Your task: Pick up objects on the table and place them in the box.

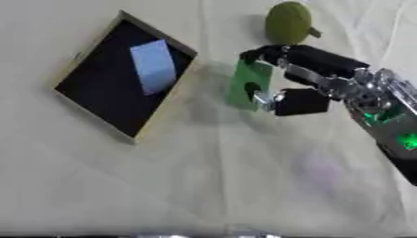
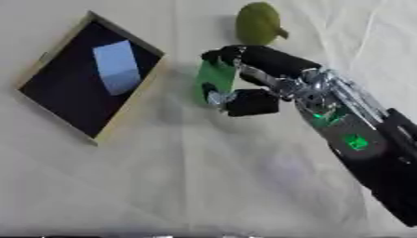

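Observation:
My right hand [image 1: 313, 69] reaches in from the right and is shut on a green object [image 1: 247, 84], pinched between fingers above and thumb below, held over the cloth just right of the box. The box [image 1: 80, 56] lies at the upper left, tan-rimmed with a dark inside, and a pale blue block [image 1: 154, 66] rests in it. An olive-green pear-shaped fruit [image 1: 288, 22] sits on the cloth at the top, just beyond the hand. My left hand shows in neither view.
A wrinkled cream cloth [image 1: 204, 186] covers the table. The lower half of it holds no objects. A dark edge runs along the bottom of the view.

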You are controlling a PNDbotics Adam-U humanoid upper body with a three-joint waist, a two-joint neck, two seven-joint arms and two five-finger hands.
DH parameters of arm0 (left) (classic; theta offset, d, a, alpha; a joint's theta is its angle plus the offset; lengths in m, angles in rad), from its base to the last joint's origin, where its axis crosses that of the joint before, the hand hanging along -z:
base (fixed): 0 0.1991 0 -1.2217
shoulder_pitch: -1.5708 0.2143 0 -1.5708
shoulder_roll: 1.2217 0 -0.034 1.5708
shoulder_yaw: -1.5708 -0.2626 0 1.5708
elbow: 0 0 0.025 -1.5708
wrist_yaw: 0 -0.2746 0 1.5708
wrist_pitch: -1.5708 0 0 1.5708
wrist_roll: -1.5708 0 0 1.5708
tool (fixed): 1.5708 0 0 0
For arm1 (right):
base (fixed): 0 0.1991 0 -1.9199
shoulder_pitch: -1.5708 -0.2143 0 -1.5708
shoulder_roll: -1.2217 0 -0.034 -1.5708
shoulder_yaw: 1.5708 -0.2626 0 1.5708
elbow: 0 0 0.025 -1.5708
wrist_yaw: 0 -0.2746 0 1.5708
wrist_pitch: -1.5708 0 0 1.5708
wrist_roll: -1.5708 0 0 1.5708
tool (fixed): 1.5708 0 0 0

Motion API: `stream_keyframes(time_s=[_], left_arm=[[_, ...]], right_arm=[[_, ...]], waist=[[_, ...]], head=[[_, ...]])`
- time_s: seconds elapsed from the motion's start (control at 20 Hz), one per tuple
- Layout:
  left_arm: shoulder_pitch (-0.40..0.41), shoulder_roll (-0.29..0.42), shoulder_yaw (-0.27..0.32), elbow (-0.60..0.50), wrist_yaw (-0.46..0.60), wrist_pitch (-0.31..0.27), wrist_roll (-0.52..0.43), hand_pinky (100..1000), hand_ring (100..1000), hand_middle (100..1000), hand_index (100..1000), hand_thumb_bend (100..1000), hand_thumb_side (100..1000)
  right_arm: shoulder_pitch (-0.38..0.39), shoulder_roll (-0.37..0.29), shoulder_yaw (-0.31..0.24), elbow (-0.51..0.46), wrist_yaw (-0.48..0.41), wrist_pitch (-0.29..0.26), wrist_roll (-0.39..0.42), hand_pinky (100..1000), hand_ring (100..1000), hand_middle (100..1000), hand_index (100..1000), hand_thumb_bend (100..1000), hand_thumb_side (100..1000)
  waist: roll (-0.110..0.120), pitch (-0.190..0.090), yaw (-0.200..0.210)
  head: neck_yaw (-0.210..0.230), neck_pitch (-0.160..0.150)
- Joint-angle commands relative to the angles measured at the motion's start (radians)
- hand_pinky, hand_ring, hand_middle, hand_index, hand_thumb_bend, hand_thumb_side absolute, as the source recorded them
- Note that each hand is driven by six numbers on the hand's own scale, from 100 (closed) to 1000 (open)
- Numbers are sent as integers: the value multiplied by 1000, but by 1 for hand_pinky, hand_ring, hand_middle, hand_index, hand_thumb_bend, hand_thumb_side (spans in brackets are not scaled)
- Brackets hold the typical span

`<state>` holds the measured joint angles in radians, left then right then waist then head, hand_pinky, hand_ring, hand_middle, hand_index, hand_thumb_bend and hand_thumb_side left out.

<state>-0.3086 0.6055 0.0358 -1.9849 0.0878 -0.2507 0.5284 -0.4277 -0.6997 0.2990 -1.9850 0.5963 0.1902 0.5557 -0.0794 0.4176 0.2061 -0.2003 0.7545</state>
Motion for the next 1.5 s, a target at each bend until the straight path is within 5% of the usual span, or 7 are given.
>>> stream_keyframes(time_s=[0.05,0.15,0.6,1.1,1.35,1.5], left_arm=[[-11,19,12,-15,5,2,-1,758,791,782,818,305,776],[-12,19,12,-15,6,2,-2,758,792,781,817,305,775],[-11,21,14,-15,3,4,-3,758,791,781,817,296,781],[-9,20,15,-15,1,4,-4,758,791,780,816,295,781],[-10,18,14,-15,2,6,-7,758,792,780,816,294,783],[-11,18,13,-15,3,6,-8,758,792,780,816,294,779]], right_arm=[[-1,-19,5,12,-7,-11,25,923,996,851,1000,100,726],[-2,-16,5,23,-8,-17,35,915,974,840,1000,100,590],[-24,-12,-43,-12,-46,-41,-41,928,1000,875,1000,100,690],[-15,-18,-60,-15,-9,-107,-137,947,1000,907,1000,100,608],[-7,-13,-59,-15,21,-94,-126,960,1000,941,1000,100,654],[-6,-7,-58,-15,21,-92,-113,969,1000,949,1000,100,552]], waist=[[7,-2,3],[8,-1,3],[13,4,-1],[17,9,-3],[17,13,-3],[19,15,-3]], head=[[-3,-9],[-2,-10],[1,-11],[1,-16],[-2,-20],[-4,-21]])
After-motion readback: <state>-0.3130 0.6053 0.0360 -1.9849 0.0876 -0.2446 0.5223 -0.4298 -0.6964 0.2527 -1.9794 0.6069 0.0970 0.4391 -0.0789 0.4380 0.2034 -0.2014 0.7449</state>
